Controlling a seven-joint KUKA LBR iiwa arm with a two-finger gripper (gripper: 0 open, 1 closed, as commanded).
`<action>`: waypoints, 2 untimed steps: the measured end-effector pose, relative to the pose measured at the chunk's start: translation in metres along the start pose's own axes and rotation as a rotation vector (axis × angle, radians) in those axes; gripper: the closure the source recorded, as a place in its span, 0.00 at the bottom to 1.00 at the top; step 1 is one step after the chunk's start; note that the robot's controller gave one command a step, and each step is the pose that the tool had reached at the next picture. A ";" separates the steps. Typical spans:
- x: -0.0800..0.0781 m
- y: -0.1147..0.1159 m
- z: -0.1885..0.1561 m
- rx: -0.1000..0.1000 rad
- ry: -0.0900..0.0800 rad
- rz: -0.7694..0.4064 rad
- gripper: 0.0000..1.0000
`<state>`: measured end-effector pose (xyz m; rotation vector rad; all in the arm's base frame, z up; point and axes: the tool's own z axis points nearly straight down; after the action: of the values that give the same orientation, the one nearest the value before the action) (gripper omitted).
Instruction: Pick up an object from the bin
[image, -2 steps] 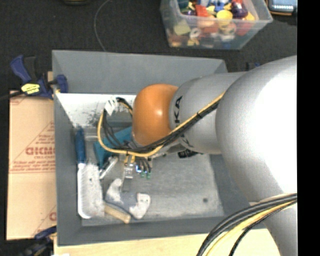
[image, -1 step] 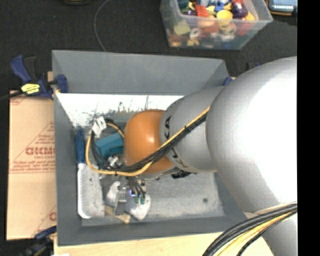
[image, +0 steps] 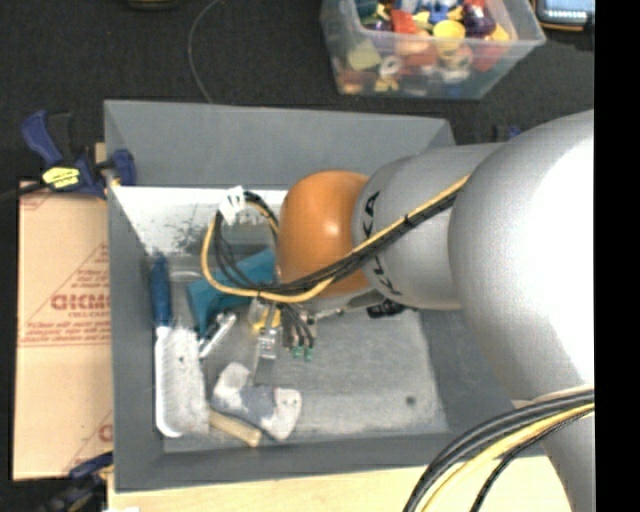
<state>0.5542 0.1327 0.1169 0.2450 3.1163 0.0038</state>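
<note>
**A crowded corner, a blocked sightline, and a soft target**

The gripper (image: 268, 340) hangs low in the bin (image: 385, 405), just right of the white brush (image: 178, 385) that lies along the left wall. Whether it is released or clenched cannot be told, since the orange cover (image: 315, 235) and the looped cables (image: 215, 262) hide most of it. Nothing visibly sits in its grasp.

The likeliest candidates lie between the gripper and the brush:
- a small silvery strip (image: 218, 335) just right of the brush's upper end
- a pale soft lump (image: 258, 402) (cloth or foam, by its rounded, slumped outline) right of the brush's lower half

My judgement is that the main risk is a mixed or empty grab. These things lie close together, so a closing grip could pinch two at once or slide off the thin strip. The lump probably compresses and may slip out as it lifts. The slack cables could also snag on the teal piece (image: 212, 298) beyond the brush's upper end.

The brush looks bristly and matte, with a long rounded body. A blue handle (image: 158, 288), smooth and slim, stands just beyond its upper end. A short wooden stick (image: 234, 428) touches its lower right corner. The bin floor to the right of all this is bare, dull metal.
</note>
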 end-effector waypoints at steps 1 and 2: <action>0.013 -0.005 -0.078 0.001 0.012 0.027 0.00; 0.024 -0.005 -0.017 0.000 -0.003 0.024 0.00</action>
<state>0.5294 0.1313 0.1330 0.2823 3.1106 0.0040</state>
